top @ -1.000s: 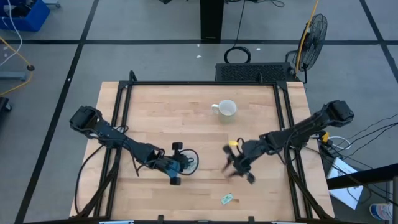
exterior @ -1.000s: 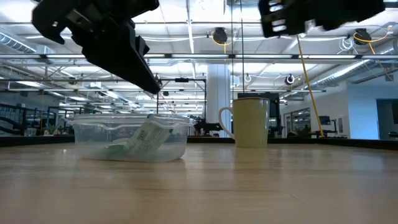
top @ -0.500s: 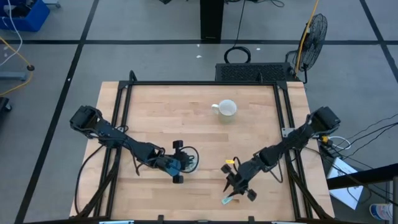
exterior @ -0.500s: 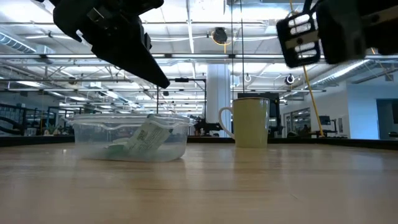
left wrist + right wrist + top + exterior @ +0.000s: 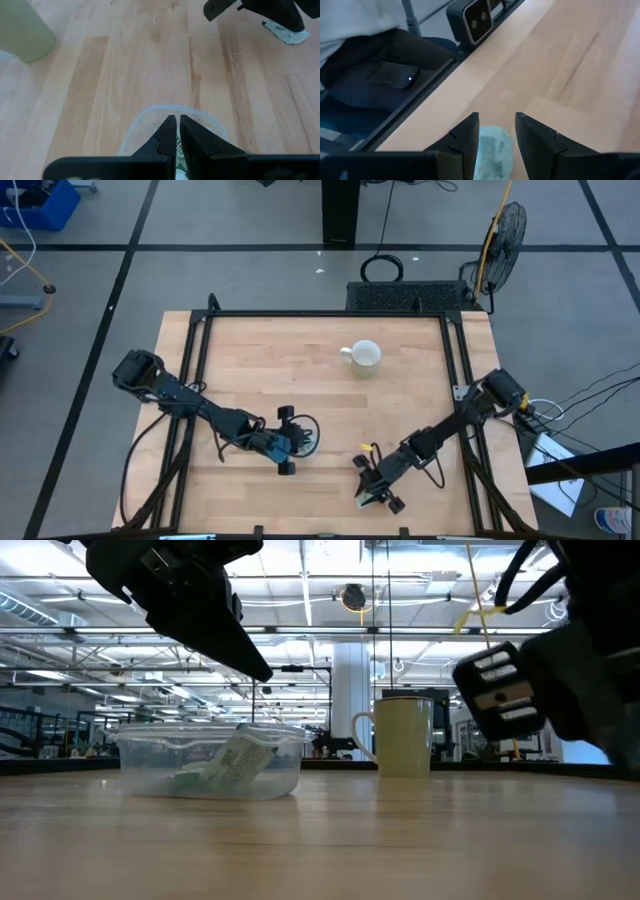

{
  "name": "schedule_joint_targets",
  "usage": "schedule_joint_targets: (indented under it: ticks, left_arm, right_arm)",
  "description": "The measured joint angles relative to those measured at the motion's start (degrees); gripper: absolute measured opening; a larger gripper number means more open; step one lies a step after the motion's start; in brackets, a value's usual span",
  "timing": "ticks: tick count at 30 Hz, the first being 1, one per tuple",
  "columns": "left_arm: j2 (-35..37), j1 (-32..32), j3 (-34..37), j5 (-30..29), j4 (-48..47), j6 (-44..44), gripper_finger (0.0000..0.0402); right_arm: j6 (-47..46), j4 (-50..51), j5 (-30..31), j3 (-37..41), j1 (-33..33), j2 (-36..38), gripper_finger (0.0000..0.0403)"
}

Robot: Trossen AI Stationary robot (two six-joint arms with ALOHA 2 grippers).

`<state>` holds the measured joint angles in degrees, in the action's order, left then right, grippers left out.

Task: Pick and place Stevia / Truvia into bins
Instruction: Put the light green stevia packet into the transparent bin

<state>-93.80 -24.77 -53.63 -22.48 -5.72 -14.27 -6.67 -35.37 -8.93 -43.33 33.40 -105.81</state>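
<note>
A clear plastic bin (image 5: 309, 437) sits left of the table's middle, with several pale green and white packets (image 5: 236, 764) leaning inside it. My left gripper (image 5: 176, 120) hovers shut just above the bin's rim (image 5: 150, 108). One more packet (image 5: 492, 149) lies flat on the wood by the table's near edge (image 5: 364, 501). My right gripper (image 5: 496, 119) is low over it and open, with one finger on each side of it. In the low view that gripper (image 5: 512, 695) hangs at the right.
A white mug (image 5: 364, 355) stands upright toward the far side of the table and shows pale green in the low view (image 5: 404, 736). Black frame rails (image 5: 462, 395) run along the table's sides. Bare wood lies between the bin and the loose packet.
My right gripper has moved from the table's middle right toward the near edge and down, ending over the loose packet. The packet has not moved. My left gripper has stayed above the bin.
</note>
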Motion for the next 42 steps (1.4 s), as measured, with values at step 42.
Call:
schedule_joint_targets:
  ticks: [42]
  left_arm:
    - [0.0,0.8,0.0,1.0,0.0,7.9,0.0031]
  right_arm:
    - [-1.9,-4.2,8.8,0.3,0.3,-7.3,0.0006]
